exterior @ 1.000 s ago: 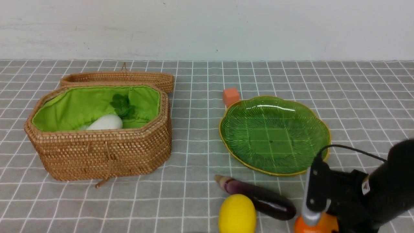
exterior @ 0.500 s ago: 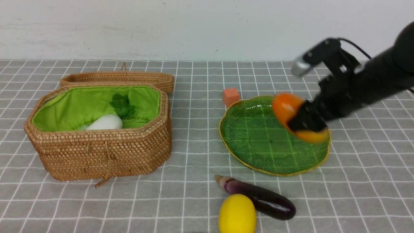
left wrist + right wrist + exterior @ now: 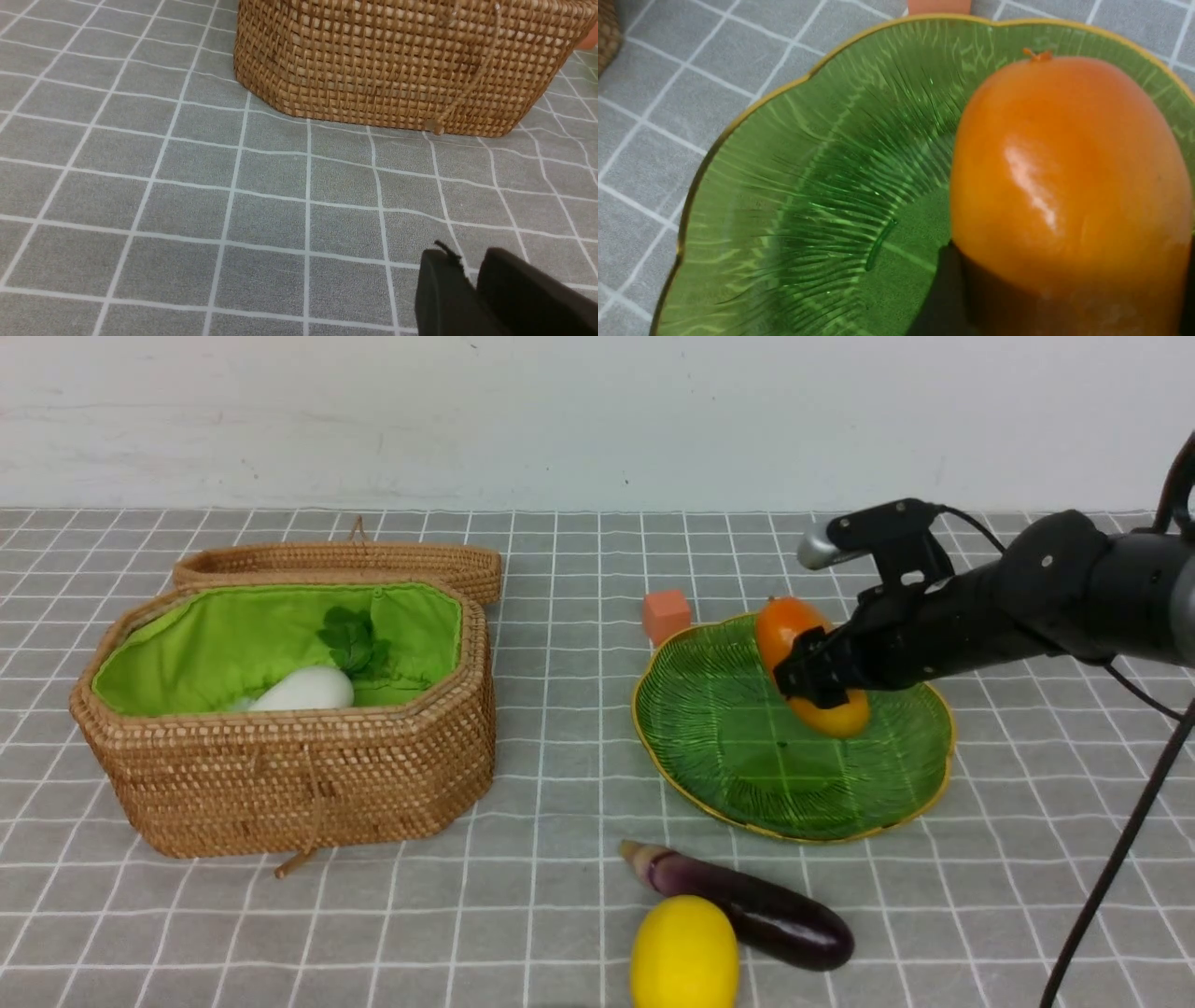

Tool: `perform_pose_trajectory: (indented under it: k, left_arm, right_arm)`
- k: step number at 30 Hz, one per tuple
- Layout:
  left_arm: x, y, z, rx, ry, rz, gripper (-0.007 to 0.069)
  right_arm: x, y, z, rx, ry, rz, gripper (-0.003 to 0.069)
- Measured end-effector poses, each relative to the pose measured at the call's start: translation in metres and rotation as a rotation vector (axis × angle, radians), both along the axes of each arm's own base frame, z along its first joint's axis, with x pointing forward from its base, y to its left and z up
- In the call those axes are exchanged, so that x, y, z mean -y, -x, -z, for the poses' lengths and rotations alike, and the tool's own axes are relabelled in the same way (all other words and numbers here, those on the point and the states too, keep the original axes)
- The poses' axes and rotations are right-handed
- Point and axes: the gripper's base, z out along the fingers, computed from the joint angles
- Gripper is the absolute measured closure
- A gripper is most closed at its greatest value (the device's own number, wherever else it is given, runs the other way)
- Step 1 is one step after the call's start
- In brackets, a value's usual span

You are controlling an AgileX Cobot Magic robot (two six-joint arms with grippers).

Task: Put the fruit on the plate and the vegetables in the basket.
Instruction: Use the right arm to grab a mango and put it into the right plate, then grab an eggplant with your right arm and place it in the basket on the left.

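My right gripper [image 3: 810, 677] is shut on the glossy orange fruit [image 3: 794, 635] around its middle. The fruit tilts, and its lower end touches the green leaf-shaped plate [image 3: 747, 775]. In the right wrist view the fruit [image 3: 1064, 163] fills the space between the dark fingers [image 3: 943, 289] above the plate [image 3: 794, 196]. A yellow lemon [image 3: 684, 952] and a purple eggplant [image 3: 756, 915] lie side by side in front of the plate. The white radish [image 3: 303, 691] lies inside the green-lined wicker basket [image 3: 299, 775]. My left gripper [image 3: 467, 261] is partly open and empty, low over the cloth near the basket [image 3: 397, 60].
The wicker lid [image 3: 345, 560] leans behind the basket. A small orange cube [image 3: 667, 612] sits at the plate's far left rim. A grey checked cloth [image 3: 560, 756] covers the table. The right arm's cable [image 3: 1111, 868] hangs down at the right.
My right arm lifted the orange fruit from the near right edge, carried it over the plate and lowered it until its end touches the dish. Nothing else moved.
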Motion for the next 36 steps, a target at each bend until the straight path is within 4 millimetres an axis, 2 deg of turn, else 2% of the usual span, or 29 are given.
perform_pose_trajectory:
  k: [3,4,8,9,10,12,14,16,20,25,33,36]
  left_arm:
    - [0.0,0.0,0.0,0.0,0.0,0.0,0.0503]
    - [0.0,0.0,0.0,0.0,0.0,0.0,0.0502]
    - [0.0,0.0,0.0,0.0,0.0,0.0,0.05]
    - [0.0,0.0,0.0,0.0,0.0,0.0,0.0497]
    - [0.0,0.0,0.0,0.0,0.0,0.0,0.0496]
    - [0.0,0.0,0.0,0.0,0.0,0.0,0.0494]
    - [0.0,0.0,0.0,0.0,0.0,0.0,0.0493]
    - [0.0,0.0,0.0,0.0,0.0,0.0,0.0491]
    - [0.0,0.0,0.0,0.0,0.0,0.0,0.0491]
    - [0.0,0.0,0.0,0.0,0.0,0.0,0.049]
    - [0.0,0.0,0.0,0.0,0.0,0.0,0.048]
    - [0.0,0.0,0.0,0.0,0.0,0.0,0.0477]
  right_arm:
    - [-0.002,0.006,-0.008,-0.026,-0.013,-0.03,-0.0017]
    - [-0.002,0.007,-0.008,-0.033,-0.015,-0.037,-0.0019]
    - [-0.004,0.026,-0.036,-0.063,-0.006,-0.127,-0.0006]
    - [-0.003,0.042,-0.057,-0.07,0.013,-0.187,0.0015]
    - [-0.003,0.052,-0.069,-0.082,0.02,-0.224,0.003]
    - [-0.007,0.068,-0.081,-0.118,0.03,-0.29,0.0053]
    - [-0.016,0.085,-0.084,-0.164,0.045,-0.358,0.0066]
    - [-0.027,0.101,-0.073,-0.224,0.095,-0.432,0.0071]
    - [-0.046,0.126,-0.037,-0.294,0.214,-0.513,0.0075]
    - [-0.059,0.143,-0.006,-0.246,0.331,-0.528,0.0075]
    - [-0.065,0.133,0.026,-0.237,0.377,-0.508,0.0102]
    - [-0.066,0.132,0.035,-0.264,0.385,-0.513,0.0181]
